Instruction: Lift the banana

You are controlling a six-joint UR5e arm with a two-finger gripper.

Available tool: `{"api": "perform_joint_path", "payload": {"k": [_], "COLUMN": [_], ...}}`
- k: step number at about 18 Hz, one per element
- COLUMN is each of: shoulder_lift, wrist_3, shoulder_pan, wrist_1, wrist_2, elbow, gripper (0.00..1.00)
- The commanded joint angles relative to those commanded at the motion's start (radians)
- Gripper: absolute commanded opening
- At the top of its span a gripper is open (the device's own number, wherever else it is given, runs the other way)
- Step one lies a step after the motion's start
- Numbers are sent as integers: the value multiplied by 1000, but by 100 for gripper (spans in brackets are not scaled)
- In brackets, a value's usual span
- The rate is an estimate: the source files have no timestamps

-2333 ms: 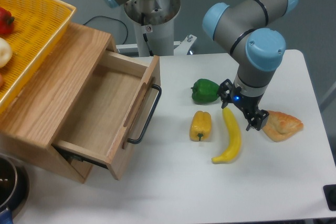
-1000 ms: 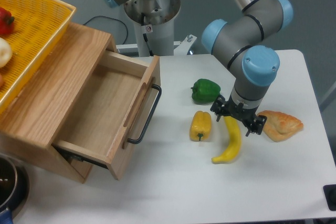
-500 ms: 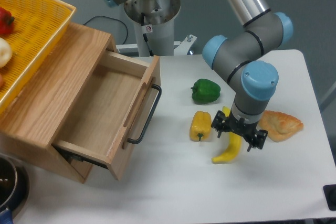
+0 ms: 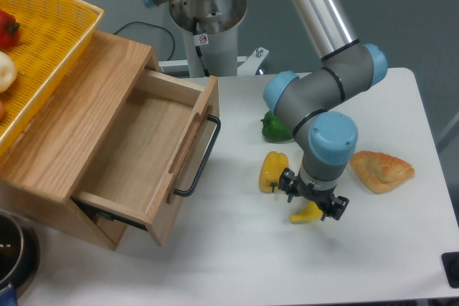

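The tool (image 4: 313, 201) has dropped low, prongs apart astride the curved yellow banana (image 4: 308, 213); lowering further should come next.

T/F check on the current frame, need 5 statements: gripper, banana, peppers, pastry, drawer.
1. The black two-finger gripper is down over the long yellow banana, one finger either side. True.
2. The banana is lifted clear of the white table. False: its visible tip lies at table level; no lift shows.
3. The wooden drawer is pushed shut. False: it is pulled out and nothing is seen inside.
4. The tan triangular pastry lies apart from the gripper, to the image right. True.
5. The short yellow bell pepper sits inside the yellow woven basket. False: it lies on the table beside the gripper, in front of the green bell pepper.
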Motion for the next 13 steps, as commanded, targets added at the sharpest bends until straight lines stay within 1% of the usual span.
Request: {"api": "perform_joint_path", "payload": {"k": [4, 9, 13], "shoulder_lift": [-9, -34, -55], "wrist_3": [-8, -15, -57], "shoulder_pan": [-6, -11, -12], "wrist_1": [0, 0, 2], "wrist_2": [121, 149, 157], "elbow": [-15, -6, 14], "gripper": [83, 83, 82]}}
